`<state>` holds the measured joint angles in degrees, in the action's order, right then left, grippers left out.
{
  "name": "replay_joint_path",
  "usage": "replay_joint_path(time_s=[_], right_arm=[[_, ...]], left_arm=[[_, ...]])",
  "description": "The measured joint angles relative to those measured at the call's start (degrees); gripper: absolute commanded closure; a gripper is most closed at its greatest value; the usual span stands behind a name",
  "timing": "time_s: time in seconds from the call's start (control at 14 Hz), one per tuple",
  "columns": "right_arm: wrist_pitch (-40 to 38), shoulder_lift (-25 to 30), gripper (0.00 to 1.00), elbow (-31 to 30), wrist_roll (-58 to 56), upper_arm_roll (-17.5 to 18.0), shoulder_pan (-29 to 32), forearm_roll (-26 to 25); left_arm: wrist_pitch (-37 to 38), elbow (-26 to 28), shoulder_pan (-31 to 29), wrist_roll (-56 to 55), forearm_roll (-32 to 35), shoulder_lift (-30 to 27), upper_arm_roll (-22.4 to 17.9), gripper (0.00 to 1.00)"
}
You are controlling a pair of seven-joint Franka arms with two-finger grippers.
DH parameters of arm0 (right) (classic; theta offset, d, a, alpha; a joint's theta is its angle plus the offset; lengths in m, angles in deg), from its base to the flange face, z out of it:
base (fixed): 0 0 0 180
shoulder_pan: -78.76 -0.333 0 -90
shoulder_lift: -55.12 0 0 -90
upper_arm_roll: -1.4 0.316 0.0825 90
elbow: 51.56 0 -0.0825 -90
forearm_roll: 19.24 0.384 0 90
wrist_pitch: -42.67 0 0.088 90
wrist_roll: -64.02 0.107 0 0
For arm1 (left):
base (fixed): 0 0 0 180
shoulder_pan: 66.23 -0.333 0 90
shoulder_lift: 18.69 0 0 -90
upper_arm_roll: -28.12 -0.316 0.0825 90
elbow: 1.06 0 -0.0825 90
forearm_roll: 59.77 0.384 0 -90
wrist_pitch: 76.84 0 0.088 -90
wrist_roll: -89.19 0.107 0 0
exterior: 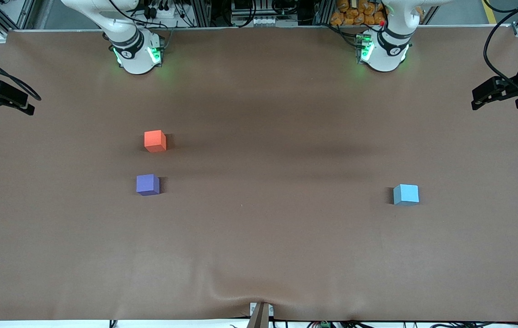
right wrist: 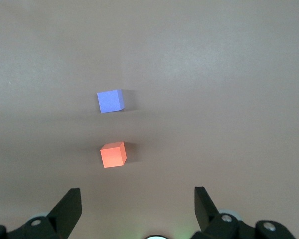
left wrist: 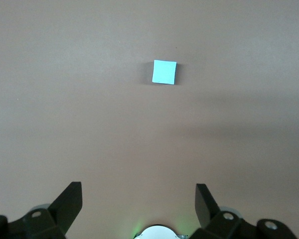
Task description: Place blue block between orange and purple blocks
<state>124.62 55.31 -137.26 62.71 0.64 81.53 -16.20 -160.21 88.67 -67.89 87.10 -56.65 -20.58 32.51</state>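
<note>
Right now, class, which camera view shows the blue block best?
The left wrist view: the blue block sits alone, seen from above. The front view shows it smaller, toward the left arm's end of the table. The right wrist view misses it.

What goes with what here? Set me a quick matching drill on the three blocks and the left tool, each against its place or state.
Things:
1. blue block
2. orange block
3. purple block
4. left tool

Places or states:
A. toward the right arm's end of the table, nearer the front camera than its neighbour
B. open, holding nothing, raised above the table
C. alone toward the left arm's end of the table
D. toward the right arm's end, closer to the arm bases than its neighbour

Pairs: 1-C, 2-D, 3-A, 4-B
</note>
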Motion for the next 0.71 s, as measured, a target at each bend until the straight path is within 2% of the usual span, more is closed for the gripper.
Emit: replay_joint_path(time_s=[0.29,0.43,0.71], right_arm=[[-0.2,0.0,0.00,0.6,0.0,-0.1,0.3,0.0],[-1.0,0.0,0.00,0.7,0.0,0.0,0.3,0.0],[-2.2,-0.1,0.00,0.7,0.0,0.1,0.2,0.0]], left_arm=[[-2.4,0.3,0.2,0.0,-0.8,1.3,0.4,0.00],[-5.2,2.5,0.2,-0.2,-2.0,2.3,0.4,0.00],[-20.8,16.0,0.2,-0.2,-2.6,4.0,0.5,0.00]])
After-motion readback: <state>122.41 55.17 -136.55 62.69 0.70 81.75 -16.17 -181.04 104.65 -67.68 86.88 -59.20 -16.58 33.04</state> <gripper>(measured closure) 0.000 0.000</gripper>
